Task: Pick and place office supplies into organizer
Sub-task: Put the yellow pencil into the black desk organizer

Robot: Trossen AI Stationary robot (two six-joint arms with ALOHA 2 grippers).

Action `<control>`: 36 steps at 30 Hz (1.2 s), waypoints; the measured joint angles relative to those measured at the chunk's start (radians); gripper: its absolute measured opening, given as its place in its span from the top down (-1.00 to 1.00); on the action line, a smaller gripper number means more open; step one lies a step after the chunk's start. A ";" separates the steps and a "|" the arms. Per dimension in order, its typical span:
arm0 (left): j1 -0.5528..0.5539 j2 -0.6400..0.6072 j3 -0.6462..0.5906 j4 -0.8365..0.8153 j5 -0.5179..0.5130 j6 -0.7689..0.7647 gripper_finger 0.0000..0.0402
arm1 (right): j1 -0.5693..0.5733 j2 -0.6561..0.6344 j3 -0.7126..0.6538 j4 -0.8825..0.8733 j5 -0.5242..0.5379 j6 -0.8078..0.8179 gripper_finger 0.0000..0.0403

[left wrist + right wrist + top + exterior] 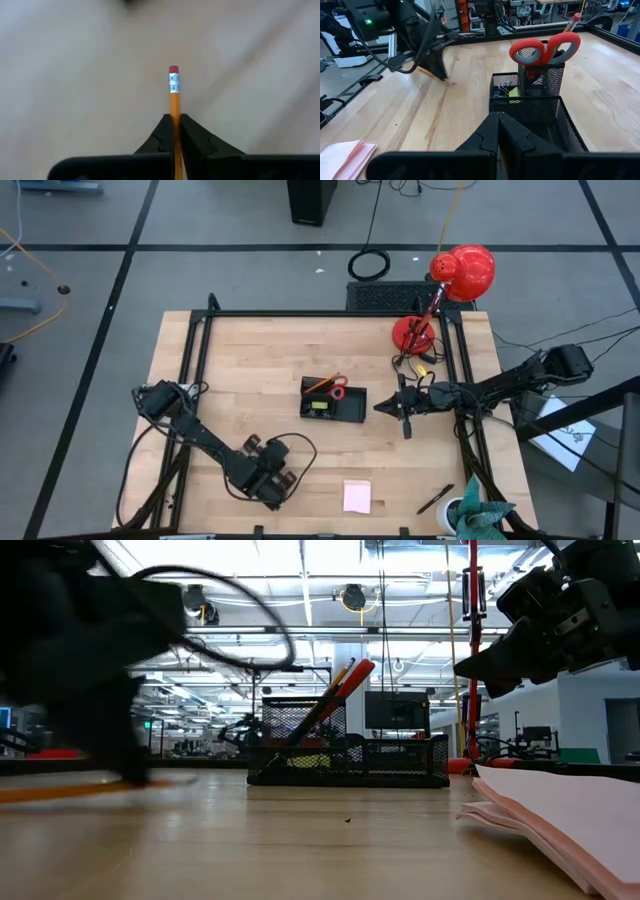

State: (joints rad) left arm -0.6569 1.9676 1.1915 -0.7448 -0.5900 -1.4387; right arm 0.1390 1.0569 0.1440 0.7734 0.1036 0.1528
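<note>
Orange pencil [174, 102] clenched in my left gripper [175, 125], long axis between fingers — organizer [333, 406] lies mid-table; right gripper [405, 420] closed, empty.

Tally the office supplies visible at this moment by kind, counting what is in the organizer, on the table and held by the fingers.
Scissors, red-handled, in the organizer: 1
Pencils: 2, one in the left gripper, one standing in the organizer
Pens on the table: 1
Sticky-note pads on the table: 1
Total: 5
The organizer's small yellow contents are too unclear to count.
</note>
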 joint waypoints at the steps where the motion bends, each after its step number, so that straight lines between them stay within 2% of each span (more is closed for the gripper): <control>1: 0.005 -0.007 0.000 0.005 -0.052 0.013 0.97 | 0.000 0.000 0.000 0.000 0.000 0.000 0.98; 3: 0.011 -0.035 0.002 0.023 -0.140 0.047 0.96 | 0.000 0.000 0.000 0.000 0.000 0.000 0.98; 6: 0.029 -0.065 0.003 0.061 -0.182 0.140 0.91 | 0.000 0.000 0.000 0.000 0.000 0.000 0.98; 15: 0.096 -0.189 0.005 0.314 -0.350 0.591 0.97 | 0.000 0.000 0.000 -0.001 0.000 0.000 0.98; 20: 0.152 -0.261 0.005 0.462 -0.398 0.915 0.89 | 0.000 0.000 0.000 0.000 0.000 0.000 0.98; 23: 0.201 -0.301 0.005 0.579 -0.357 1.115 0.88 | 0.000 0.000 0.000 0.000 0.000 0.000 0.98; 26: 0.262 -0.332 -0.001 0.732 -0.268 1.303 0.93 | 0.000 0.000 0.000 0.000 0.000 0.000 0.98; 31: 0.380 -0.369 -0.099 1.106 0.039 1.598 0.99 | 0.000 0.000 0.000 0.000 0.000 -0.008 0.98; 34: 0.470 -0.385 -0.199 1.281 0.186 1.649 0.95 | 0.000 0.000 0.000 -0.001 -0.001 -0.008 0.98; 36: 0.530 -0.387 -0.267 1.357 0.255 1.608 0.94 | 0.000 0.000 0.000 -0.002 -0.001 -0.008 0.98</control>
State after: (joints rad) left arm -0.1268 1.5810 0.9249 0.6122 -0.3347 0.1695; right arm 0.1389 1.0568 0.1440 0.7715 0.1024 0.1444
